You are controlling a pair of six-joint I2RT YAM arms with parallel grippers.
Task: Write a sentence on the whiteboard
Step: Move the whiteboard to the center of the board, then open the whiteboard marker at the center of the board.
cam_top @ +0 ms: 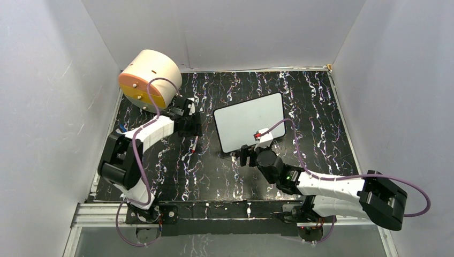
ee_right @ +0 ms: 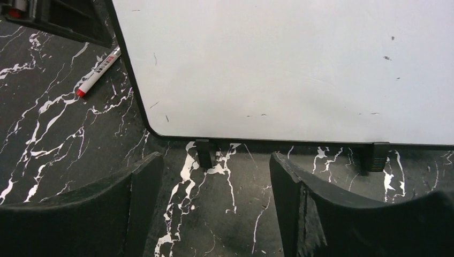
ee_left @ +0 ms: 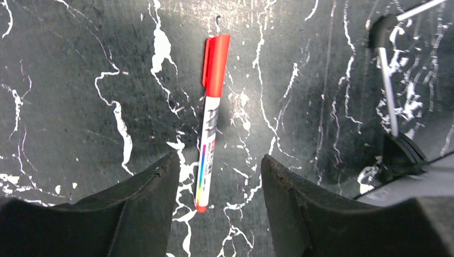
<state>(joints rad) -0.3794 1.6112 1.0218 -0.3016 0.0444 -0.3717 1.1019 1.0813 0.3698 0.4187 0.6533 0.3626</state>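
Capped marker (ee_left: 211, 123) beside whiteboard (ee_right: 294, 69), drum (cam_top: 150, 79) behind

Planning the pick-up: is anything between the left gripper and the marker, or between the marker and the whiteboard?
Nothing visible. The capped marker lies flat on the table directly under the open left gripper, between its fingers. From the marker to the whiteboard, only bare table shows.
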